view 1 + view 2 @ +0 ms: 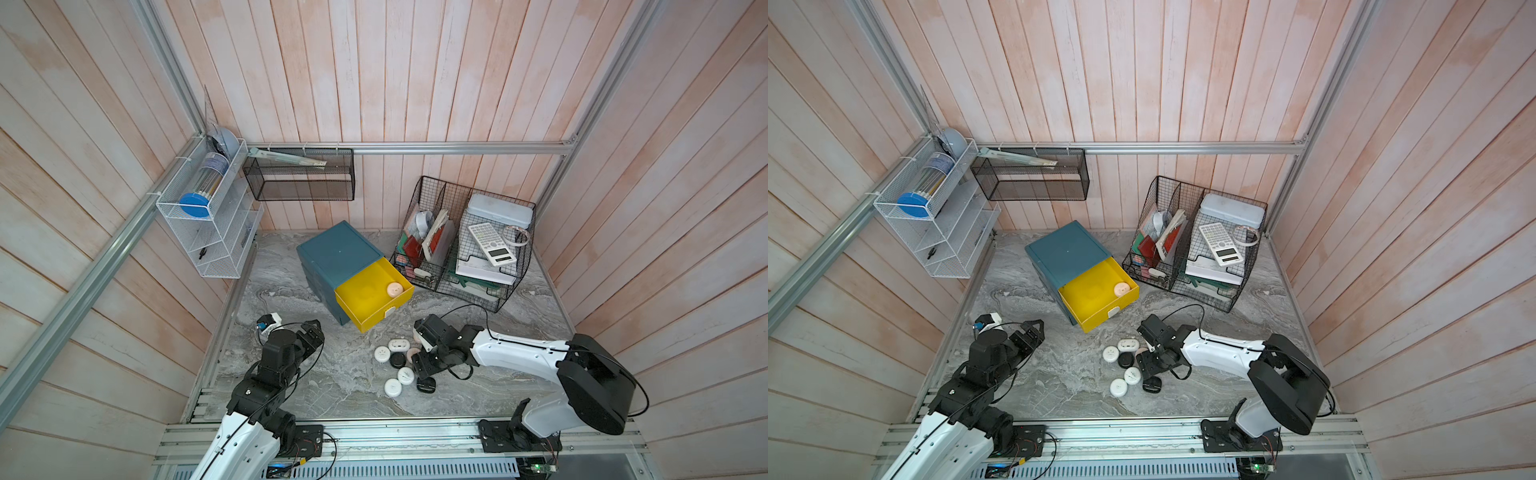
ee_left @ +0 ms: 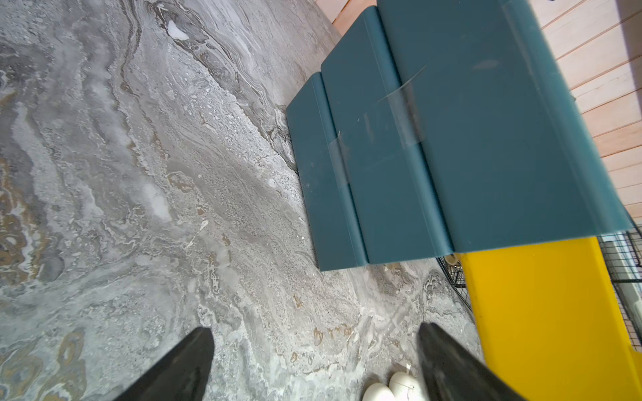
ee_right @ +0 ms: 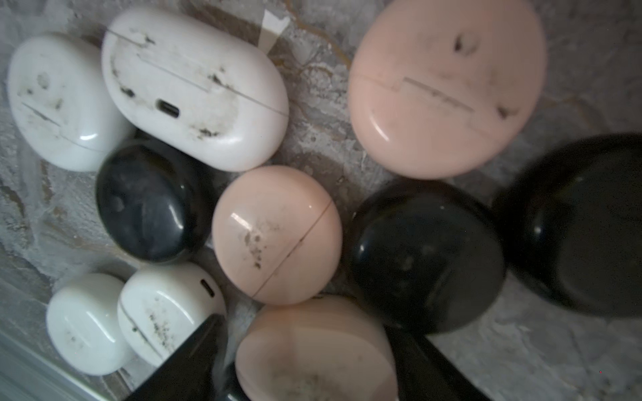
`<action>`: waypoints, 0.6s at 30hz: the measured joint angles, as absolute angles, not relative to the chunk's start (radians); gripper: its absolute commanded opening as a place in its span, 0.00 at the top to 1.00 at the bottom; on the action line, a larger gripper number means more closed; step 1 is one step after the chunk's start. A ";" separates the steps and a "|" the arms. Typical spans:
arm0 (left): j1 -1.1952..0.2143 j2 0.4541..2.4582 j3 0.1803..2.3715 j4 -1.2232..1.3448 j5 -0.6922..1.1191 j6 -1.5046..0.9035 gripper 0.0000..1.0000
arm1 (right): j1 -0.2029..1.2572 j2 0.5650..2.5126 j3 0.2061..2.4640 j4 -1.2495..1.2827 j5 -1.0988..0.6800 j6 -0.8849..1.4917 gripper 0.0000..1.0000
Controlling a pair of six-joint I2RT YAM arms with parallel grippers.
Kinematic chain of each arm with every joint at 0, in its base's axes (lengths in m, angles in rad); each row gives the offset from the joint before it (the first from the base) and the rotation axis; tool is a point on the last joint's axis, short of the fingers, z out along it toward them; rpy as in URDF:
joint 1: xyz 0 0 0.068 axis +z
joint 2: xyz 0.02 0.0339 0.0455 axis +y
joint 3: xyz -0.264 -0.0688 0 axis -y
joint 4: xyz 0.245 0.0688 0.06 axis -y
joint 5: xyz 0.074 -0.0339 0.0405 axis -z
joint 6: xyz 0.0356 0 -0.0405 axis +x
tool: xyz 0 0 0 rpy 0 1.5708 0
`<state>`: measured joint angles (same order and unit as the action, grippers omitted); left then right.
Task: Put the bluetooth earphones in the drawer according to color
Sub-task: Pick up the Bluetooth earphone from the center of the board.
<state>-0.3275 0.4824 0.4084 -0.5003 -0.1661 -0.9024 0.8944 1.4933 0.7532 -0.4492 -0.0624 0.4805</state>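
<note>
The right fingers (image 3: 187,361) stand wide apart with a pale pink case (image 3: 312,347) between them. The right wrist view does not settle whether they already press its sides or only bracket it. A white case (image 3: 166,312) sits just beside one finger and a black case (image 3: 427,257) just beside the other, so the pick is crowded.

I judge the step in hand to be taking this pink one out of the heap. To do it well, the fingers should sit level across the case's widest part. They should close until the smooth, rounded shell cannot squirt out, then rise straight up before travelling, so no neighbour is dragged along.

The heap of bluetooth earphones (image 1: 381,353) lies toward the table's front edge, just in front of the yellow drawer (image 1: 361,299). That drawer is pulled out of the teal chest (image 1: 336,249) and already holds one pink case (image 1: 395,289) near a corner. Release is best made low over the drawer's bare floor, so the case neither bounces nor rolls out.

The left fingers (image 2: 180,364) are spread wide and empty above the bare table (image 2: 156,173) beside the chest, well apart from the heap and clear of the carry path.
</note>
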 measured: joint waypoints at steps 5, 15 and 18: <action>-0.327 0.482 0.408 -0.500 -0.166 -0.902 0.04 | 0.894 1.511 0.770 -0.484 0.004 0.514 0.31; -0.327 0.482 0.408 -0.501 -0.166 -0.902 0.03 | 0.822 1.468 0.736 -0.525 0.037 0.562 0.20; -0.327 0.482 0.408 -0.501 -0.166 -0.902 0.03 | 0.793 1.439 0.712 -0.533 0.048 0.581 0.16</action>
<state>-0.3275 0.4820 0.4084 -0.5007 -0.1661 -0.9024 0.7933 1.4395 0.7120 -0.5331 0.0479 0.5808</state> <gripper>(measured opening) 0.965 0.821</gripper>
